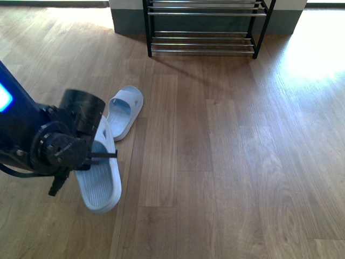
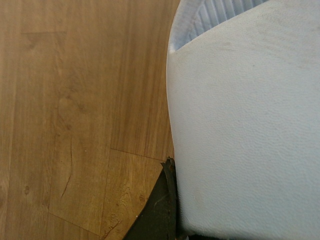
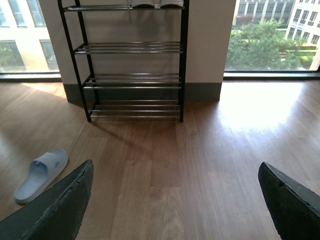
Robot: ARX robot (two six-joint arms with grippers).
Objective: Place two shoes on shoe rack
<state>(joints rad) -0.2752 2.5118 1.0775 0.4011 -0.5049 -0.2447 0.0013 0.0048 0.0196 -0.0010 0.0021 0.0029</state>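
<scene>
Pale-blue slipper under your left claw; clamped. Right claw spread wide. Next: lift toward shoe rack.

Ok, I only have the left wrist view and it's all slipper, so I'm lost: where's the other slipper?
Observer: The second slipper lies on the floor just beyond the near slipper, toward the shoe rack.
Operator: Anything on the rack?
Observer: The right wrist view shows white-soled shoes on its top tier.
Operator: And the right gripper?
Observer: The right gripper is open, holding nothing.
</scene>
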